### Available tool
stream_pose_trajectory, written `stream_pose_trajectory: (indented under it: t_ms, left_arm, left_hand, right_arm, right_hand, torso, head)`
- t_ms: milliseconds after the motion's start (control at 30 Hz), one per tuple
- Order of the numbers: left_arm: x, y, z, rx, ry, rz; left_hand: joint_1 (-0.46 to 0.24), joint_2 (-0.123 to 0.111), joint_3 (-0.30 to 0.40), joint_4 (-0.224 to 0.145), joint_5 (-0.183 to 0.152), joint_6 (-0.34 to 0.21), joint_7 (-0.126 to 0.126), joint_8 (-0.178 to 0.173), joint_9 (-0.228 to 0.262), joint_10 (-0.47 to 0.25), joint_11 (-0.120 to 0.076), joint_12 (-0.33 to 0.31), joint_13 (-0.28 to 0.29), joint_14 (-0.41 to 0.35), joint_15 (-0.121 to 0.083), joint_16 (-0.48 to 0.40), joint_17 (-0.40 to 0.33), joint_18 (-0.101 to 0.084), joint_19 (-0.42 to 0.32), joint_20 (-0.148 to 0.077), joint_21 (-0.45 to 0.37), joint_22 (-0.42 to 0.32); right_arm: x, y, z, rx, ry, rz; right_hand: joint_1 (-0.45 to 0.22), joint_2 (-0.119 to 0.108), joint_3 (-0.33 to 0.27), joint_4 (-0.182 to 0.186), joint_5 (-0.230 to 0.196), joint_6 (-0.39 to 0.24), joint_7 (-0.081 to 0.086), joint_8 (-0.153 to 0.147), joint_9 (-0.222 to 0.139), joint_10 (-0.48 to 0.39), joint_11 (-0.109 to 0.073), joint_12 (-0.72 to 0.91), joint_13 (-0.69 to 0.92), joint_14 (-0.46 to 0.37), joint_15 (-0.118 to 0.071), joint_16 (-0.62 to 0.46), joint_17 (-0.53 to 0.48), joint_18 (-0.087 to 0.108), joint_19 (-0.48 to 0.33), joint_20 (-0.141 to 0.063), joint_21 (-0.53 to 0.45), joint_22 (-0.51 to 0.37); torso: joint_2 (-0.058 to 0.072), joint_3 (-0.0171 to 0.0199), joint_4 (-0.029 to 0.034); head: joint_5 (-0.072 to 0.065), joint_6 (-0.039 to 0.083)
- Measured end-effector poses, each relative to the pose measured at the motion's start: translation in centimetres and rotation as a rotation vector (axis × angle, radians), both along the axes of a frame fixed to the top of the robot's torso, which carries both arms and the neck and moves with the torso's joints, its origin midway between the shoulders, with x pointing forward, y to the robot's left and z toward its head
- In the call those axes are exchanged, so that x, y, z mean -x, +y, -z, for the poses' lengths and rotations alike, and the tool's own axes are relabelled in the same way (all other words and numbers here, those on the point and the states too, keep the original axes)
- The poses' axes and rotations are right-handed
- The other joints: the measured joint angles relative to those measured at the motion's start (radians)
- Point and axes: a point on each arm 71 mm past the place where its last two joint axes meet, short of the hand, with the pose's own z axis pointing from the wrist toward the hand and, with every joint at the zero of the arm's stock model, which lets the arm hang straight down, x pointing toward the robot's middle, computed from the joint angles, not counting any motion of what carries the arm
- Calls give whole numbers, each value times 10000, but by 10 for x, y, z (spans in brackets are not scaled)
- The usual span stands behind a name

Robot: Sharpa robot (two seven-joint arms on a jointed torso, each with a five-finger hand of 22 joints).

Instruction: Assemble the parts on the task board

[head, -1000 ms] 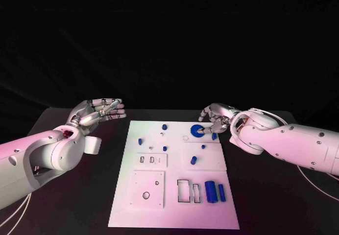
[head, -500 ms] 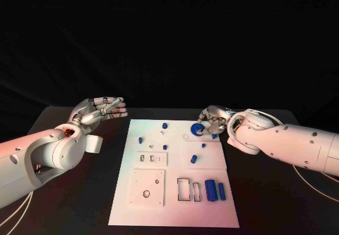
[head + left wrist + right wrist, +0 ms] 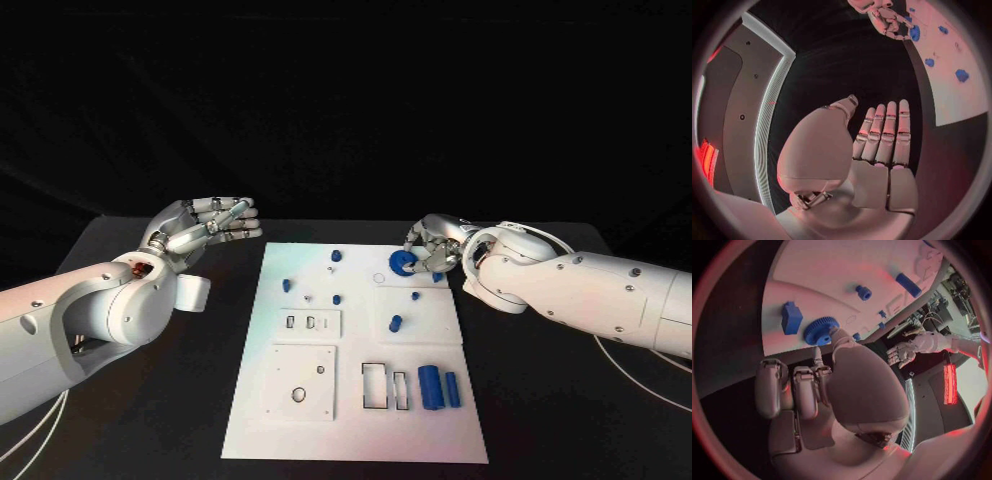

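Gear (image 3: 402, 263) at far edge of task board (image 3: 353, 440), still resting on it. Right hand (image 3: 437, 246) fingers pinch it. Left hand (image 3: 206, 226) off board, over bench, fingers nearly straight, holding nothing. Gear not yet fitted.

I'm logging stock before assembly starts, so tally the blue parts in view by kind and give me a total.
Blue gear: 1
Long blue rods: 2
Small blue pieces: 6
Total: 9

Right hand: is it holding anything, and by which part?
The right hand pinches the blue gear at its toothed rim with its fingers; the left hand holds nothing.
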Motion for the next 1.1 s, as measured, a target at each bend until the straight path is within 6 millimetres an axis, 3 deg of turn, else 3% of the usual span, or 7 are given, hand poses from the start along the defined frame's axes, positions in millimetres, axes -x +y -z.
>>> stream_pose_trajectory:
  t_ms: [700,833,967,1100]
  left_arm:
    - [1,-1,0,17,13,59]
    - [1,-2,0,20,15,69]
    - [1,-2,0,22,17,75]
    - [1,-1,0,21,19,75]
  left_hand:
    - [32,32,28,-28,0,0,0,0,1,1,-1,0,0,0,0,-28,-7,-1,4,-4,0,1]
    - [33,32,28,-28,0,0,0,0,0,1,0,0,0,0,0,-28,-7,0,4,-4,0,1]
    - [33,32,28,-28,0,0,0,0,1,1,-1,0,1,0,0,-27,-6,-1,4,-4,0,1]
    - [33,32,28,-28,0,0,0,0,1,1,-1,0,1,0,0,-28,-6,-1,4,-4,0,1]
  right_arm:
    - [0,3,1,292,-113,-101]
    - [1,4,1,331,-236,-91]
    - [3,6,1,419,-554,-80]
    - [6,9,-2,488,-1072,-70]
  right_hand:
    - [140,-36,502,15,-86,255,-33,75,-101,0,0,35,-2,0,0,34,-2,1,-1,0,41,-3]
    - [169,-67,1076,54,-108,626,-82,29,-223,29,-30,117,-3,0,-1,34,-3,2,57,-58,106,-4]
    - [99,-250,1817,37,-59,1040,-181,-161,-289,35,-107,192,-3,0,-1,34,-3,3,125,-126,158,-5]
    - [30,-355,2237,-22,78,1113,-109,-208,-288,72,-144,192,-4,0,-76,70,-3,2,161,-162,195,-4]
  torso:
    - [0,1,-4]
    - [-4,1,-5]
    - [-4,1,-3]
    - [-7,1,2]
  head:
    - [11,-91]
    - [10,-103]
    - [24,-105]
    - [24,-94]
